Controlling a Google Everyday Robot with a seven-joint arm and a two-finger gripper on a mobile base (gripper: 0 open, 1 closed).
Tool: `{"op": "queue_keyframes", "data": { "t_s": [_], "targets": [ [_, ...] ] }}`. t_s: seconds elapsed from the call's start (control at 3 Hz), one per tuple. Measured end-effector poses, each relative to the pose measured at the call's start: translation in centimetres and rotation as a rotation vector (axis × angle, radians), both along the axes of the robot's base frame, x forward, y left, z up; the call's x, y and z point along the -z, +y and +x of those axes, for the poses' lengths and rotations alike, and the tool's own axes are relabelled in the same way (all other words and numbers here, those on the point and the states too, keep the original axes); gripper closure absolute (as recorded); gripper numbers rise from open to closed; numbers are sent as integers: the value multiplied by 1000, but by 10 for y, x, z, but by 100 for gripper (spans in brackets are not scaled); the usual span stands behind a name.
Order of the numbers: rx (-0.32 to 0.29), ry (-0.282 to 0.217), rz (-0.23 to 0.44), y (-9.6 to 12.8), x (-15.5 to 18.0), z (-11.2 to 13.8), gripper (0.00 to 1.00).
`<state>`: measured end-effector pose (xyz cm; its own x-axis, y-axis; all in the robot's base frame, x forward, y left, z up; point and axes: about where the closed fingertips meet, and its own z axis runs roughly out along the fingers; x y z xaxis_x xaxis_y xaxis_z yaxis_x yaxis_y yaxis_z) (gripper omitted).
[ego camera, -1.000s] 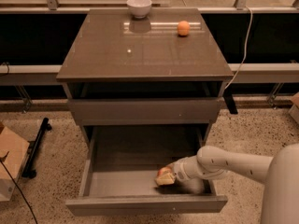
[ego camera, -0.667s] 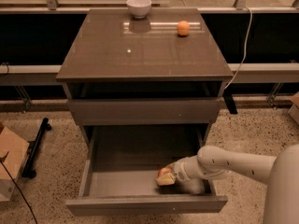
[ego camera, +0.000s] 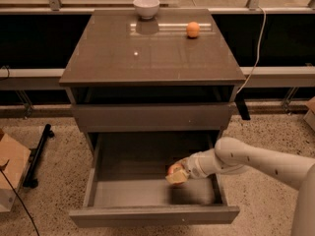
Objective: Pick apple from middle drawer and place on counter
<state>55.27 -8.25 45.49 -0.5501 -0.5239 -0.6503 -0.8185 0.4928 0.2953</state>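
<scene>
- Camera view, right side of the open drawer [ego camera: 129, 187]: the gripper [ego camera: 177, 175] sits higher than a second ago. It has come up off the drawer floor and a little toward the back.
- The arm [ego camera: 248, 157] behind it has also risen. Its rounded joint now stands level with the drawer's side wall rather than low inside it.
- The apple [ego camera: 173, 169] came up with the gripper. Its red side shows at the tip, closed between the fingers, with a dark blur on the floor beneath it.
- I judge that the grasp has held and the lift has begun, so the pick is done or nearly done.
- The apple is still within the drawer's outline, below the closed drawer front [ego camera: 152, 116] above it and far below the counter [ego camera: 147, 58].
- What remains is to draw it out toward the robot until it clears the front above, raise it past the counter's edge, and set it down.
- The main risk is in that climb. The counter overhangs the cabinet body, and a knock there could loosen a grip whose depth I cannot judge.
- Nothing else differs from the earlier frame. The drawer is pulled out just as far.
- The bowl [ego camera: 146, 6] at the back of the counter and the orange [ego camera: 193, 29] to its right have not moved, and the counter's near half is bare.
</scene>
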Motion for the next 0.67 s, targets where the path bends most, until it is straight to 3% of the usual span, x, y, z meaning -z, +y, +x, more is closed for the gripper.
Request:
{"op": "queue_keyframes", "data": {
  "t_s": [0.33, 0.67],
  "targets": [
    [-113, -29, 10, 0, -57, 0, 100],
    [-249, -101, -8, -3, -129, -3, 100]
  ]
}}
